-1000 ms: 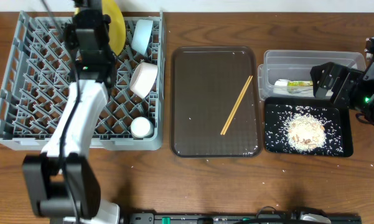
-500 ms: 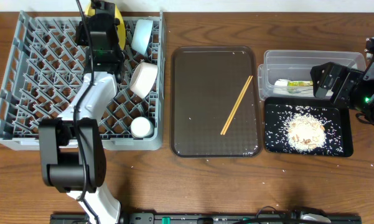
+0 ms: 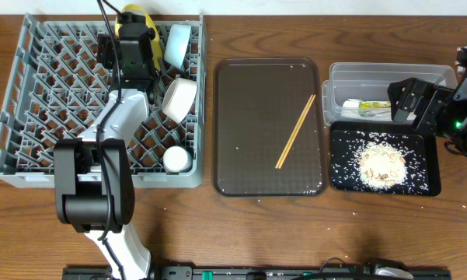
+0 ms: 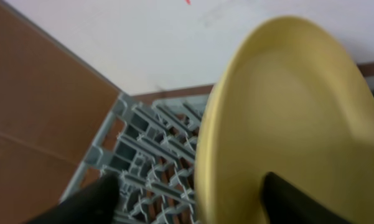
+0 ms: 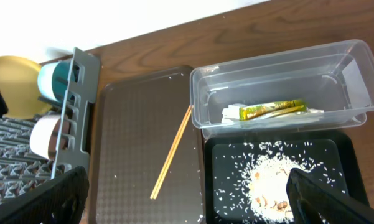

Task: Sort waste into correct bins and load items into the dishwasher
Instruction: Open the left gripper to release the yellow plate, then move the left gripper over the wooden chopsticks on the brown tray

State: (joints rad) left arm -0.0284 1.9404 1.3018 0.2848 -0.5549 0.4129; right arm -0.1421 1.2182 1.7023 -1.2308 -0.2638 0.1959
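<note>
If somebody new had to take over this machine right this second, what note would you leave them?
The left gripper is open, its fingers either side of the plate rim at the back of the rack.
The right gripper is open and empty, near the clear tub.
In the rack: plate on edge, blue bowl, white bowl, cup.
Done: napkin and wrapper in the clear tub, rice on the black tray.
Left: the chopsticks, lying on the brown tray, go in the rack.
</note>
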